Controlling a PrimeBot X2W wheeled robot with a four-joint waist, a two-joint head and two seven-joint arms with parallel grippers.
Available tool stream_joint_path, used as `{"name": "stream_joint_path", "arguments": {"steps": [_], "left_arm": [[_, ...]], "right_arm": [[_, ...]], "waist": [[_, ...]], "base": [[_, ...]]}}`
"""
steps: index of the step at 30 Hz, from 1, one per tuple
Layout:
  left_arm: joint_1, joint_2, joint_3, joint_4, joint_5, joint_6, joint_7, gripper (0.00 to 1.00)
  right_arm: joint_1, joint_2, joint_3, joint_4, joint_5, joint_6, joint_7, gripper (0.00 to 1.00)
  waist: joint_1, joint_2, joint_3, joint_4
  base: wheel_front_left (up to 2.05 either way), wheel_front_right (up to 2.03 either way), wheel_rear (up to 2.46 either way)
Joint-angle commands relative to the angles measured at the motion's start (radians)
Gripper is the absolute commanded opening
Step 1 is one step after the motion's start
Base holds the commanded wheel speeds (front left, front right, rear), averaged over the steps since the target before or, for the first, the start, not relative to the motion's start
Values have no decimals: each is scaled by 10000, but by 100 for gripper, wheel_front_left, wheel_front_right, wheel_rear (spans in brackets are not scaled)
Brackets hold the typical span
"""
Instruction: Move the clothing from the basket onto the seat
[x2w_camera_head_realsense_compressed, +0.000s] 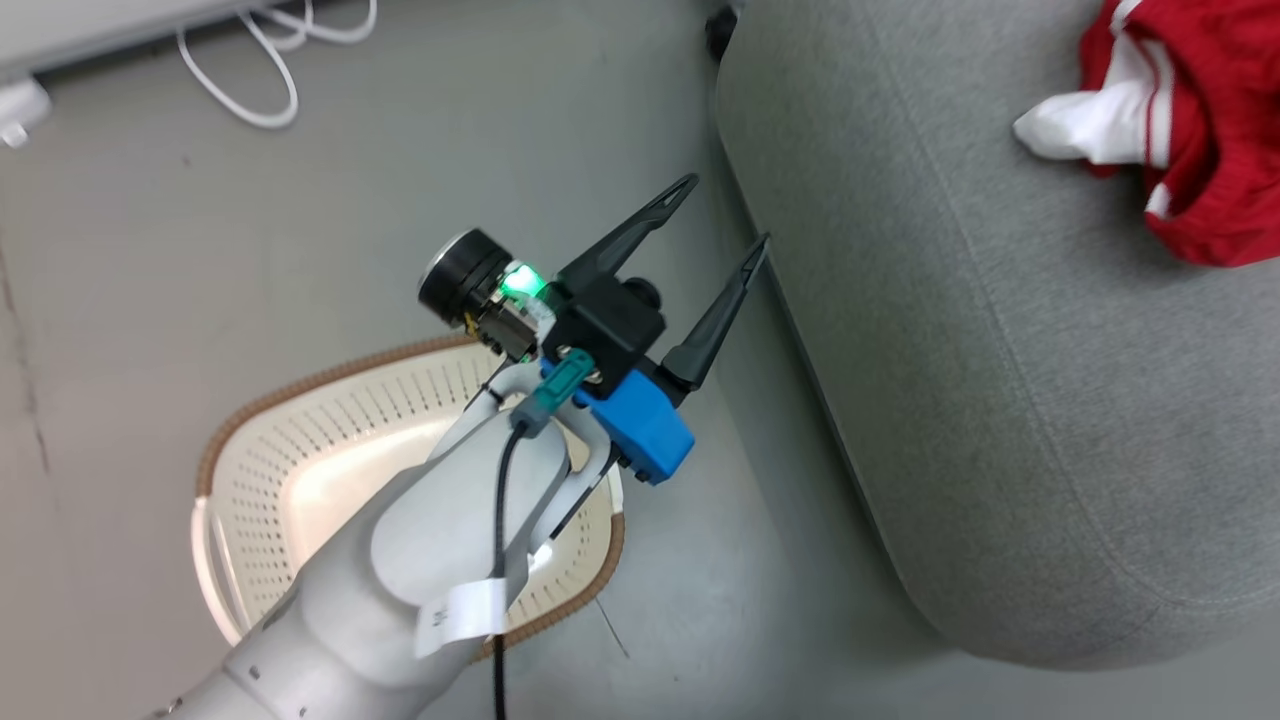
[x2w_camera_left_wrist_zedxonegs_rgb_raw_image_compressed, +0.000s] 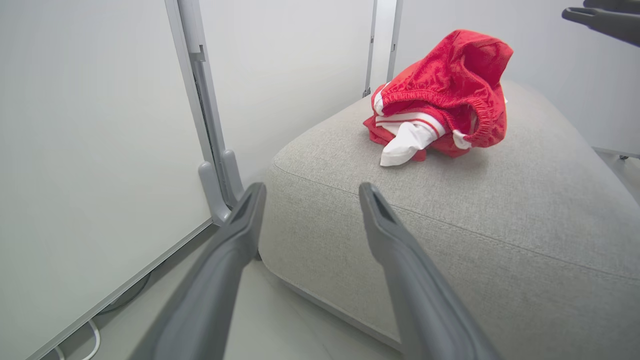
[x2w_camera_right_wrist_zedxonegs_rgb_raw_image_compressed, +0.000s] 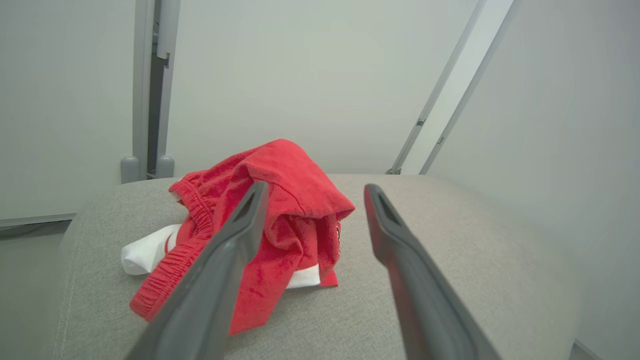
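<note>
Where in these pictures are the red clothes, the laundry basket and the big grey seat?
Clothing (x2w_camera_left_wrist_zedxonegs_rgb_raw_image_compressed: 440, 85): left wrist view, on the red fabric at the pile's top.
Basket (x2w_camera_head_realsense_compressed: 255, 500): head view, on its perforated inner wall.
Seat (x2w_camera_head_realsense_compressed: 1000, 350): head view, on its bare grey top.

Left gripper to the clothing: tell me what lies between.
Just bare seat, nothing on it; the left wrist view shows that stretch from the open left gripper to the clothing.
</note>
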Motion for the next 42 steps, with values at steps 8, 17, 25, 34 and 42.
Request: {"name": "stream_joint_path", "arguments": {"steps": [8,17,25,34,42], "left_arm": [[1528,126,1872,-875,-59,536,-52,100],[3392,48,4195,-1591,378,689,-51,100],[4995,-174,6028,-2017,939,489,-47,100],[6328,-487,7197,-2323,1575,-63,-47,100],[7097,-781,7801,-2434,1977,-561,-47,100]], "right_arm": [[420,102,1926,-976,-38,-1,-4,100],[911,609,3723,-1132,29,-1,-4,100],[1774,1162,4222,-991,122,-1,-4,100],[2721,1550,4289,-723,311,-1,-4,100],[3337,1877,4068,-611,445,-1,-3,100]], "waist": [[1,0,-2073,764],[1,0,-3412,2009],[1,0,-4193,2875],[1,0,-4653,3255],[1,0,-4915,3358]], "base": [[0,0,0],[0,0,0],[0,0,0],[0,0,0],[0,0,0]]}}
